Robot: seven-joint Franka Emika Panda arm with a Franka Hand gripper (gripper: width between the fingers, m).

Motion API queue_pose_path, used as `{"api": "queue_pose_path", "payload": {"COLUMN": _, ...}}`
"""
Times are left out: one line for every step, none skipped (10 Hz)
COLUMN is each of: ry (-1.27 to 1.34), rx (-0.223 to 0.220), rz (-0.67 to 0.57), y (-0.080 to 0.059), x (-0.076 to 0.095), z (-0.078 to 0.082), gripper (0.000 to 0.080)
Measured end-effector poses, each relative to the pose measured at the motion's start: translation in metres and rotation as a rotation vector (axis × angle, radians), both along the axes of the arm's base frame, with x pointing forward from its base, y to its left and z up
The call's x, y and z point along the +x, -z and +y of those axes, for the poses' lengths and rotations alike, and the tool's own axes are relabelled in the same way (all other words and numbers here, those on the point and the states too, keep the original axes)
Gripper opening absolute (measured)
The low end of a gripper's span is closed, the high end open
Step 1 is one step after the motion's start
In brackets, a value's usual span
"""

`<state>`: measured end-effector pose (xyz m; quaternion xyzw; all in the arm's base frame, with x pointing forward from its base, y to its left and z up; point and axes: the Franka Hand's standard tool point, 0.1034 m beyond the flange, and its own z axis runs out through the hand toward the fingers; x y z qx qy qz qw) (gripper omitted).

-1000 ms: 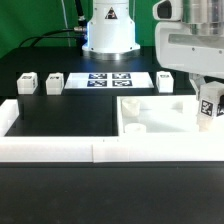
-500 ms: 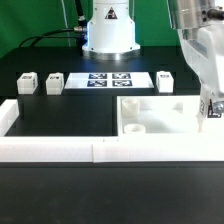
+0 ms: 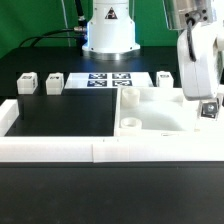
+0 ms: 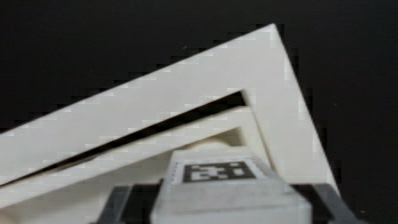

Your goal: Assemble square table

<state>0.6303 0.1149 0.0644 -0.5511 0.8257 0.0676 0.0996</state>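
The square table top point(image 3: 150, 108), a large white slab with a recessed face, lies at the exterior view's right against the front wall. My gripper point(image 3: 207, 106) hangs over its right edge, shut on a white tagged leg point(image 3: 208, 109). In the wrist view the leg point(image 4: 217, 175) sits between my dark fingers point(image 4: 125, 203), with a corner of the slab point(image 4: 231, 80) under it. Three more legs stand at the back: two on the left point(image 3: 27, 82) point(image 3: 53, 83) and one on the right point(image 3: 164, 79).
The marker board point(image 3: 108, 79) lies at the back centre before the robot base point(image 3: 108, 35). A long low white border wall point(image 3: 90, 150) runs along the front and turns up at the left point(image 3: 8, 115).
My gripper has turned almost on the spot with the leg. The slab's far edge now reaches farther back than before.
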Motion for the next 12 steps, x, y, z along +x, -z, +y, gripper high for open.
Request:
{"api": "queue_pose_path", "payload": {"ry": -0.012, "rx": -0.015, "rz": 0.0, "y": -0.0002, "x": -0.0006, "z": 0.0024, "gripper": 0.029}}
{"api": "queue_pose_path", "payload": {"ry": -0.014, "rx": -0.018, "rz": -0.001, "y": -0.0001, "x": -0.0008, "z": 0.0017, "gripper": 0.029}}
{"api": "queue_pose_path", "payload": {"ry": -0.016, "rx": -0.018, "rz": -0.001, "y": 0.0003, "x": -0.0012, "z": 0.002, "gripper": 0.029}}
{"api": "queue_pose_path", "payload": {"ry": -0.017, "rx": -0.018, "rz": -0.001, "y": 0.0003, "x": -0.0013, "z": 0.0022, "gripper": 0.047}}
{"api": "queue_pose_path", "payload": {"ry": -0.017, "rx": -0.018, "rz": -0.001, "y": 0.0004, "x": -0.0014, "z": 0.0023, "gripper": 0.0586}}
{"api": "queue_pose_path", "payload": {"ry": -0.017, "rx": -0.018, "rz": 0.0, "y": 0.0004, "x": -0.0014, "z": 0.0023, "gripper": 0.0586}}
{"api": "queue_pose_path", "payload": {"ry": -0.018, "rx": -0.018, "rz": 0.0, "y": 0.0004, "x": -0.0014, "z": 0.0024, "gripper": 0.0639}}
{"api": "queue_pose_path", "payload": {"ry": -0.018, "rx": -0.019, "rz": 0.0, "y": 0.0005, "x": -0.0015, "z": 0.0024, "gripper": 0.0647}}
{"api": "queue_pose_path", "payload": {"ry": -0.018, "rx": -0.019, "rz": 0.0, "y": 0.0005, "x": -0.0015, "z": 0.0024, "gripper": 0.0647}}
{"api": "queue_pose_path", "payload": {"ry": -0.018, "rx": -0.019, "rz": 0.0, "y": 0.0005, "x": -0.0015, "z": 0.0024, "gripper": 0.0649}}
{"api": "queue_pose_path", "payload": {"ry": -0.018, "rx": -0.019, "rz": 0.0, "y": 0.0006, "x": -0.0016, "z": 0.0024, "gripper": 0.0649}}
{"api": "queue_pose_path", "payload": {"ry": -0.018, "rx": -0.019, "rz": 0.0, "y": 0.0006, "x": -0.0016, "z": 0.0024, "gripper": 0.0649}}
